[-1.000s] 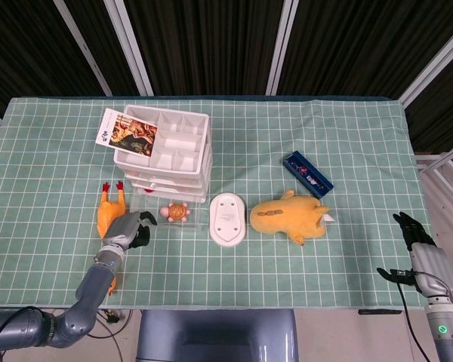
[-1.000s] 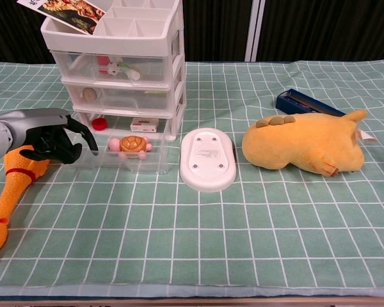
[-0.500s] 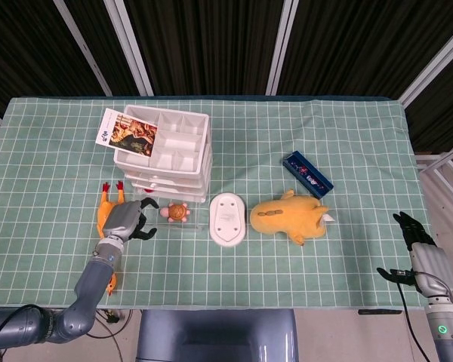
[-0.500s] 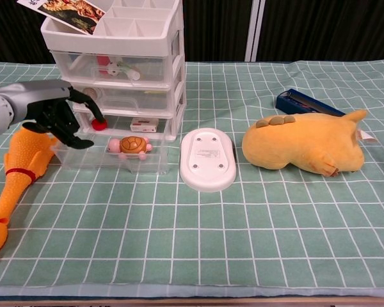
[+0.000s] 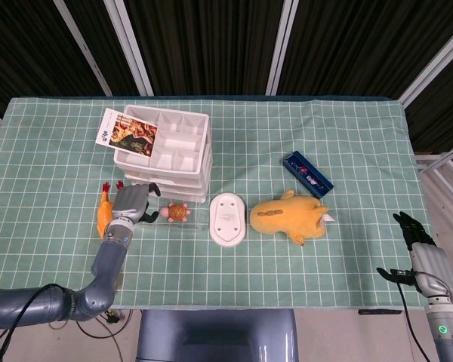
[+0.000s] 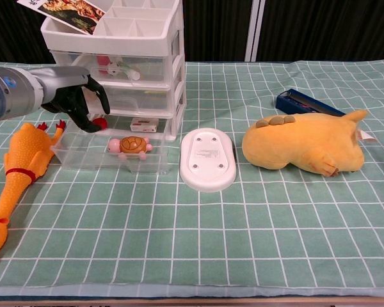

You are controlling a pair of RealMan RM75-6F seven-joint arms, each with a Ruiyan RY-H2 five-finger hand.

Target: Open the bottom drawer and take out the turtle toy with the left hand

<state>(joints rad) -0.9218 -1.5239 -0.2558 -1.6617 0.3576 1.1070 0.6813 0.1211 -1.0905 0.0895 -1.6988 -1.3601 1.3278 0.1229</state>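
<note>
Chest view: the turtle (image 6: 132,144) is seen lying in the pulled-out bottom drawer (image 6: 83,153), while the left hand (image 6: 82,101) is held above its left end, fingers spread, gripping nothing.

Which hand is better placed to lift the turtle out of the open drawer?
The left hand: it hangs over the open drawer, beside the turtle. The right hand sits at the table's far right edge.
</note>
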